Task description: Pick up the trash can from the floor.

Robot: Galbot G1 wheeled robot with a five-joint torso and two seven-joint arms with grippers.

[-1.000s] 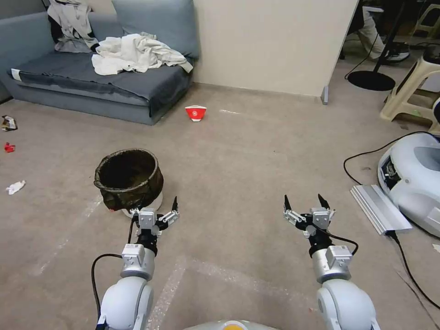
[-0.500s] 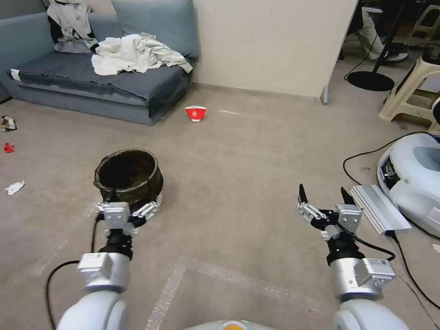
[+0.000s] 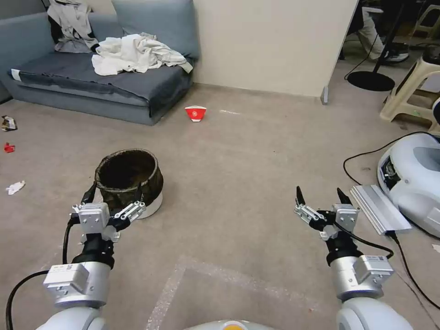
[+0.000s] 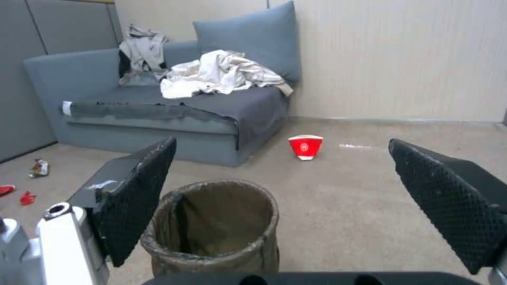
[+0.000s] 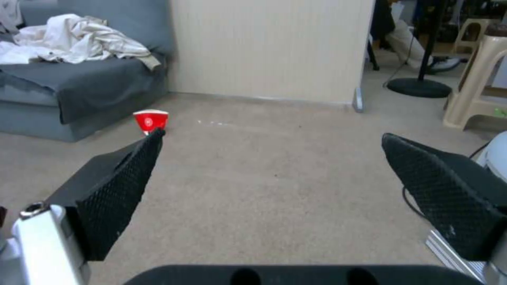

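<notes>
The trash can (image 3: 129, 176), a small round white bin lined with a dark bag, stands upright on the beige floor (image 3: 238, 183) at my front left. My left gripper (image 3: 112, 195) is open and hovers just in front of its near side, apart from it. In the left wrist view the trash can (image 4: 216, 225) sits ahead between the spread fingers (image 4: 138, 190), closer to one of them. My right gripper (image 3: 319, 195) is open over bare carpet at the right, with nothing between its fingers (image 5: 119, 198).
A grey sofa (image 3: 91, 78) with crumpled clothes stands at the back left, with a red-and-white paper cup (image 3: 195, 112) on the carpet beside it. Bits of litter (image 3: 15, 187) lie at the far left. A white machine (image 3: 412, 178) with a black cable sits at the right.
My left arm has swung left and drawn back, so its gripper went from the can's right side to straight in front of it. The right gripper shifted a little to the right.
</notes>
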